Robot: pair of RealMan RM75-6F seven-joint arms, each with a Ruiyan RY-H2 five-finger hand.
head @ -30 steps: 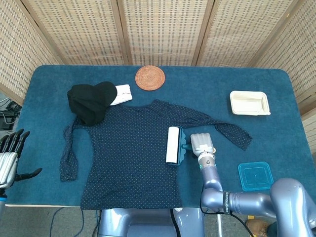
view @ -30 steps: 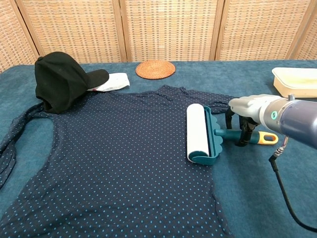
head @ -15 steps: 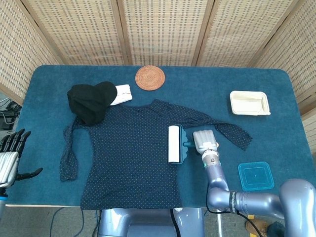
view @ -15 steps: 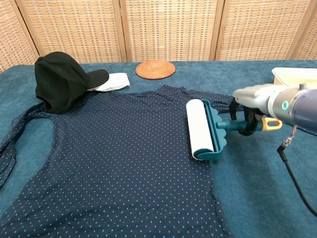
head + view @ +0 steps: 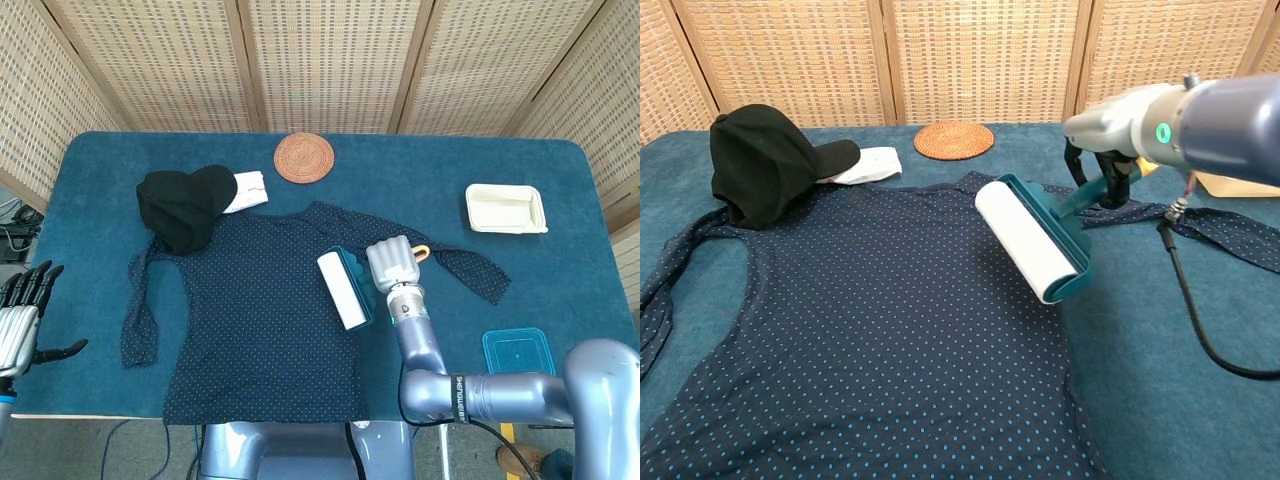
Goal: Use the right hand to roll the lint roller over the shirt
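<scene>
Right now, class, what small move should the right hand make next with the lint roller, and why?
Probably lower the lint roller flat onto the shirt. The right hand grips its handle, but the roller looks tilted and lifted above the dotted fabric, so it likely cannot pick up lint until it touches the cloth.

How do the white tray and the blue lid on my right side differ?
The white tray is cream-white and oblong, with a raised rim and an open hollow; the blue lid is teal, nearly square and flat. The tray sits farther back on the table, the lid near the front edge, beside the right arm. Both lie flat on the blue cloth, clear of the shirt and untouched by either hand.
</scene>
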